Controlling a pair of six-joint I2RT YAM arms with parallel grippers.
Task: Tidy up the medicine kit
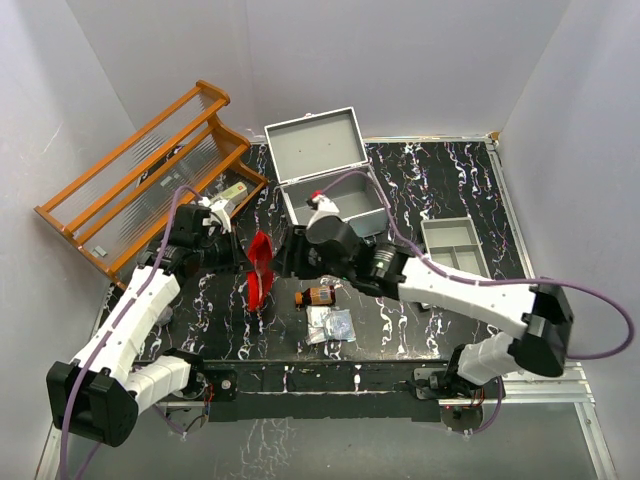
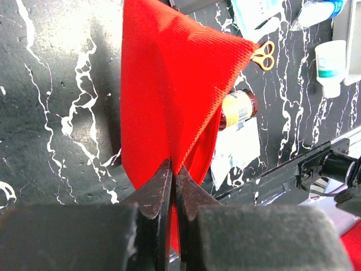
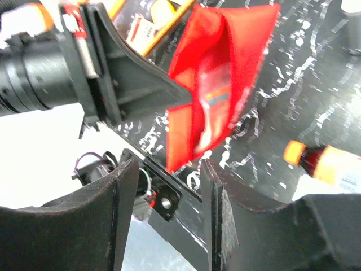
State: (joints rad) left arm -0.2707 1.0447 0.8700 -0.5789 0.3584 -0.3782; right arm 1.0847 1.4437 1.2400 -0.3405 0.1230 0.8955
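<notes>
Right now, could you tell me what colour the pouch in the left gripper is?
The pouch is bright red, seen best in the left wrist view.

Shows a black counter (image 1: 430, 190) veined with white. Carries at 12 o'clock the medicine kit (image 1: 315, 145), grey metal, lid thrown back and standing up. Holds at 3 o'clock a shallow grey divided tray (image 1: 452, 243), well apart from the kit. Bears at 10 o'clock a wooden rack (image 1: 150, 165), tilted against the wall and reaching past the counter's edge. Has near the middle a brown bottle (image 1: 318, 296) lying on its side, and just beside it toward 6 o'clock some clear packets (image 1: 330, 325). Shows in the left wrist view, toward 2 o'clock, small orange scissors (image 2: 262, 55) and a white bottle (image 2: 330, 65) lying flat.
</notes>
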